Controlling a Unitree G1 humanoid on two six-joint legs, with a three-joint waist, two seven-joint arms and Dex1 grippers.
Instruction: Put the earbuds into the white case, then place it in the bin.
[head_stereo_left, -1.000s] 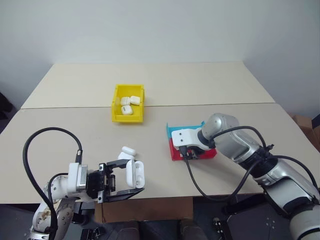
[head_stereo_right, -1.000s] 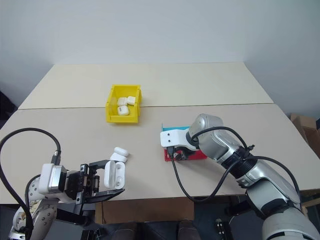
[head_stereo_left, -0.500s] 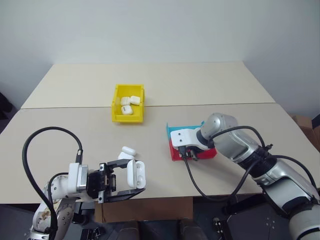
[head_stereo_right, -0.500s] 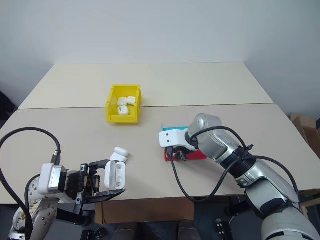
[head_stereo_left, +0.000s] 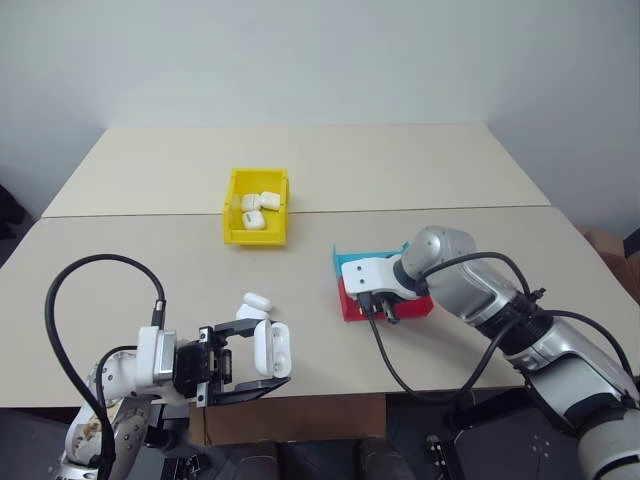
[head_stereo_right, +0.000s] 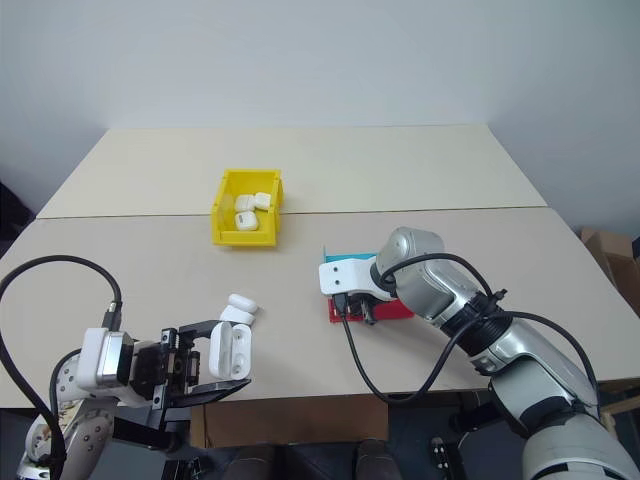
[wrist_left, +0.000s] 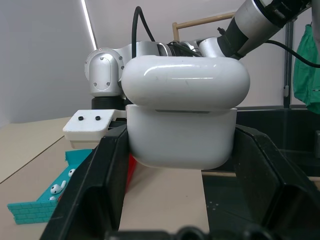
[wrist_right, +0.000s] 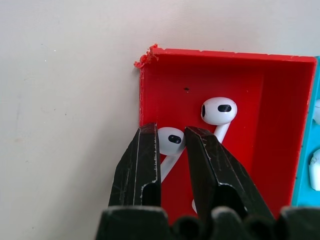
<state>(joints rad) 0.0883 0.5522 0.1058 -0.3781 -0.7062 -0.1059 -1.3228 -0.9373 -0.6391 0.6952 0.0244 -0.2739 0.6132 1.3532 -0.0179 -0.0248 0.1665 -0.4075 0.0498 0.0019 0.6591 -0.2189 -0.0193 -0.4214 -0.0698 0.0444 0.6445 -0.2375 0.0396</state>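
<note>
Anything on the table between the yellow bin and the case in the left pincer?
Yes: a spare white case lies on the table between the bin and the held case, seen in the left eye view.

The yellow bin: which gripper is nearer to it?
Roughly equal. The right gripper is at the red tray, right of the yellow bin; the left gripper is at the table's near edge.

We see two beige tables (head_stereo_left: 300, 170) set edge to edge, a seam running across between them. Behind them stands a plain white wall (head_stereo_left: 300, 60), evenly lit. A brown cardboard box (head_stereo_left: 605, 250) sits on the floor by the right table edge.
</note>
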